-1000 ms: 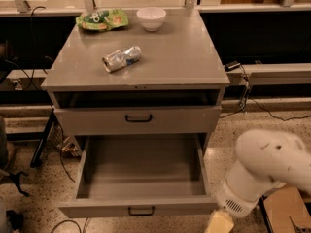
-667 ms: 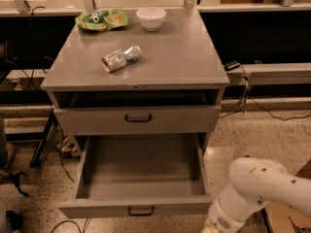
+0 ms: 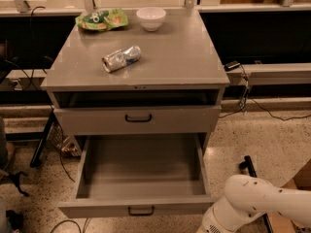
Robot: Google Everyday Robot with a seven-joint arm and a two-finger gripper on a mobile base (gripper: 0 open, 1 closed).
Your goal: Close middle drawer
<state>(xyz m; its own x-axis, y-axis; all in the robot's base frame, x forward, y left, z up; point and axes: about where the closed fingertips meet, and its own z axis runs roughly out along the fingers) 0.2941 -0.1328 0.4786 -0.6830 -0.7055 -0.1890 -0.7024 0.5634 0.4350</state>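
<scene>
Middle drawer (image 3: 141,171) stands pulled well out of the grey cabinet (image 3: 160,57), its low front and black handle (image 3: 141,210) nearest the camera.
The white arm (image 3: 257,203) is just beside the drawer's front right corner. The gripper is past the lower edge, unseen, so how far open it is cannot be told.

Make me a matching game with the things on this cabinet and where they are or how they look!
Things: 1 middle drawer; 2 crushed can; 3 white bowl; 4 green snack bag.
Clues: A back left corner of top; B pulled wide open; C lying on its side; D upright, beside the bag.
Pairs: 1-B, 2-C, 3-D, 4-A.
The robot's hand is out of view, beyond its white arm at bottom right.
</scene>
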